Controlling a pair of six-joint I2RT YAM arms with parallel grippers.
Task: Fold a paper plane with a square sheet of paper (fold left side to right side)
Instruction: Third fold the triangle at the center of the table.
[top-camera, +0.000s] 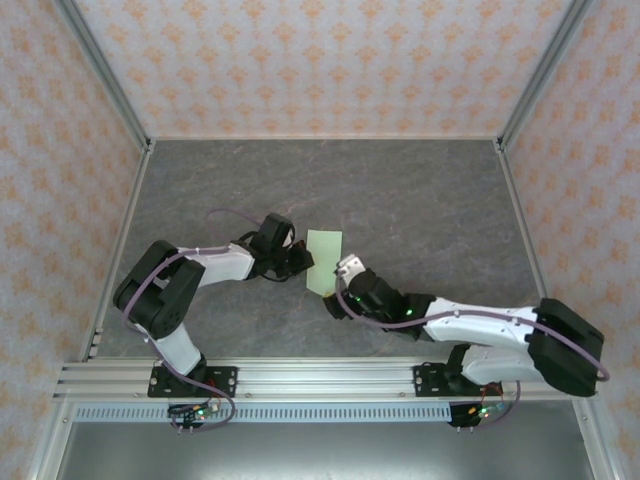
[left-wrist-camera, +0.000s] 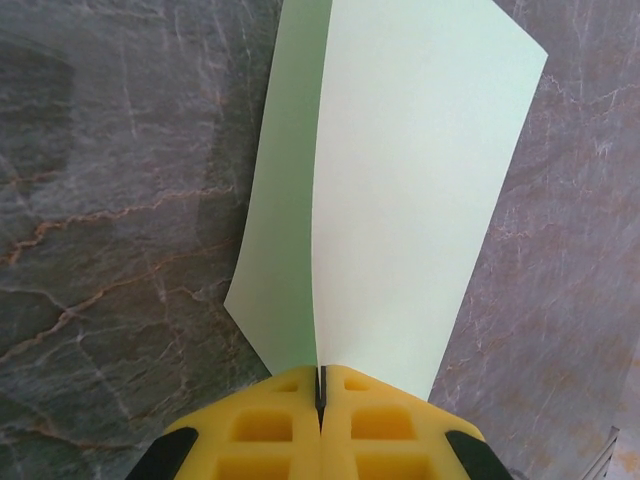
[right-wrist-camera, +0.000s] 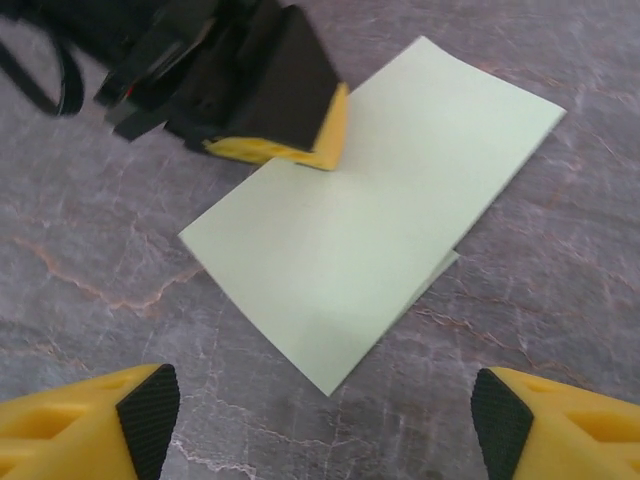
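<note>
The square sheet of paper (top-camera: 322, 262) is pale green and lies folded over on itself on the grey marble table, a long rectangle. In the left wrist view the sheet (left-wrist-camera: 400, 200) runs away from my left gripper (left-wrist-camera: 320, 395), whose yellow jaws are shut on its near edge, the top layer rising slightly from the lower one. The right wrist view shows that left gripper (right-wrist-camera: 310, 140) at the sheet's far long edge. My right gripper (right-wrist-camera: 325, 420) is open, hovering just short of the sheet's (right-wrist-camera: 370, 230) near corner, fingers (right-wrist-camera: 150, 415) wide apart and holding nothing.
The dark marble table (top-camera: 420, 200) is walled by patterned panels on three sides. An aluminium rail (top-camera: 320, 380) with both arm bases runs along the near edge. The two grippers (top-camera: 303, 262) (top-camera: 345, 268) stand close together at the sheet.
</note>
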